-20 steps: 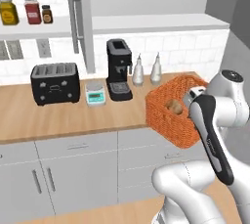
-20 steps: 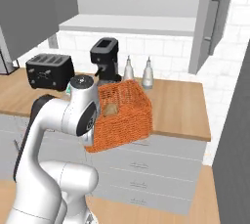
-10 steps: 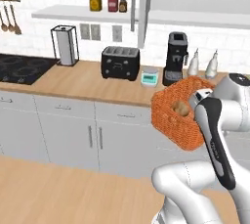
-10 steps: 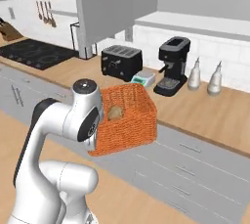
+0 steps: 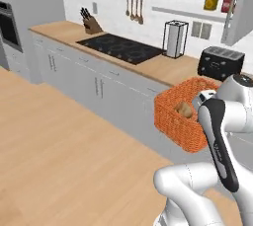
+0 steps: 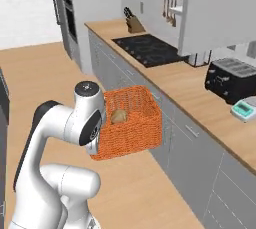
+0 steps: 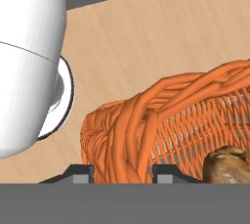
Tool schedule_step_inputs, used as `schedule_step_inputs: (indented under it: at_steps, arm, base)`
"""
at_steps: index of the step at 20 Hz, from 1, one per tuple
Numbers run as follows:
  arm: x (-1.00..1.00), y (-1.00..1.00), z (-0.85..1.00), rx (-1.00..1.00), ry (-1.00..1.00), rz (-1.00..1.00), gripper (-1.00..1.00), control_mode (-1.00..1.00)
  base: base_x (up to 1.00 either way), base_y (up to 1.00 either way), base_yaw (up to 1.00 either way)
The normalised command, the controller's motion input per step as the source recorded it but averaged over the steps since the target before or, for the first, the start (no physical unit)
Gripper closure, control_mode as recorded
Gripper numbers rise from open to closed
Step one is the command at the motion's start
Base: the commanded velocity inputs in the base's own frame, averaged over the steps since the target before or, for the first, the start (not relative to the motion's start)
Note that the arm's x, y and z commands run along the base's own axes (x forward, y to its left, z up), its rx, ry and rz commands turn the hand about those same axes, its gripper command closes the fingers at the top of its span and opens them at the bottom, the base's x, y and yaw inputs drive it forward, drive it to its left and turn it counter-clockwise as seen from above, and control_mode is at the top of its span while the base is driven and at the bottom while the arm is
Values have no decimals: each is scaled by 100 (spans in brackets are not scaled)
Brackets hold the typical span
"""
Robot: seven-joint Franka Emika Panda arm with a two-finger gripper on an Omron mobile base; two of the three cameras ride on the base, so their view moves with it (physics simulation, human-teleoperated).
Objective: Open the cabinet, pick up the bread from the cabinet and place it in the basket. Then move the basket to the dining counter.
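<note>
Hand view: pincer (image 7: 119, 171) sits clamped wide on the rim of the basket (image 7: 146, 120), one tip either side of the weave.
Basket spot: hanging in the air over the wood floor (image 5: 59, 141), off the surface (image 5: 163, 67) with the stove, at about 3 o'clock in the left base view.
Bread (image 6: 119, 116): lying inside the basket, low against one wall.
Risk: it's a one-edge grip, so I reckon a sharp turn could tip the basket and roll the bread out, or the rim could slip.
Hard to see: dining surface isn't anywhere around; the tips are mostly buried in the weave.
</note>
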Motion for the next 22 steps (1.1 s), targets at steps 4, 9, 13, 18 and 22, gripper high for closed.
schedule_step_inputs:
  at_steps: [4,9,13,18,22]
  arm:
    - [0,0,0,0,0,0,100,100]
    - [0,0,0,0,0,0,100,100]
    - [0,0,0,0,0,0,100,100]
    - [0,0,0,0,0,0,100,100]
    - [0,0,0,0,0,0,100,100]
  base:
    - [-23,13,84]
    - [-6,-4,62]
    - [-21,-29,36]
    - [-1,0,28]
    - [67,0,19]
